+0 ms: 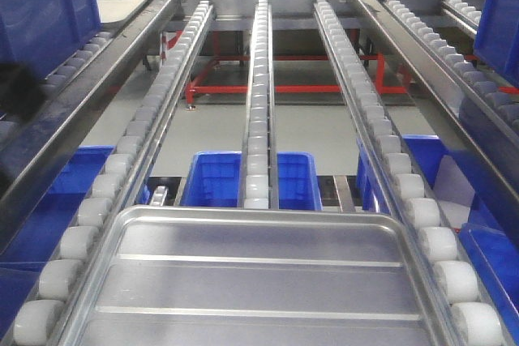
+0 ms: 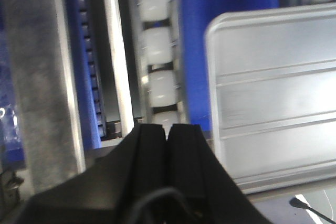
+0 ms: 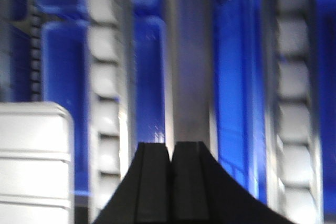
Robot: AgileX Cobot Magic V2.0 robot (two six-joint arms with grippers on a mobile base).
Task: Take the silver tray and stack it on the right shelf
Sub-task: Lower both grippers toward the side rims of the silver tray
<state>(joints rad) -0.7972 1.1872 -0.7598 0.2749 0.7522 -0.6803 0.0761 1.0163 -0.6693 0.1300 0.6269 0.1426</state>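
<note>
1. Grey workshop floor point(image 1: 211, 127) is seen under the rack, with a red frame point(image 1: 243, 88) standing on it further back and blue bins point(image 1: 215, 180) set below the roller lanes.
2. A flow-rack shelf point(image 1: 258, 79) with three long lanes of white rollers is seen running away from the front-facing camera.
3. The silver tray point(image 1: 259, 281) is seen lying flat at the near end of this shelf, between the left roller lane point(image 1: 105, 188) and the right roller lane point(image 1: 405, 188), with the near end of the middle lane meeting its far rim.
4. Two long raised ribs are seen crossing the tray's floor, which is bare.
5. The left gripper point(image 2: 167, 129) is shown with its black fingers point(image 2: 152, 145) pressed together, and nothing is held between them.
6. In the left wrist view the tray point(image 2: 273, 103) is placed to the right of the fingertips, near them but apart, and a roller lane point(image 2: 157, 51) is seen just past them.
7. The right gripper point(image 3: 170, 148) is likewise shown fully closed on nothing, above a steel rail point(image 3: 189, 51).
8. In the right wrist view, which is blurred, one corner of the tray point(image 3: 31, 161) is seen at the lower left, well apart from the fingers.
</note>
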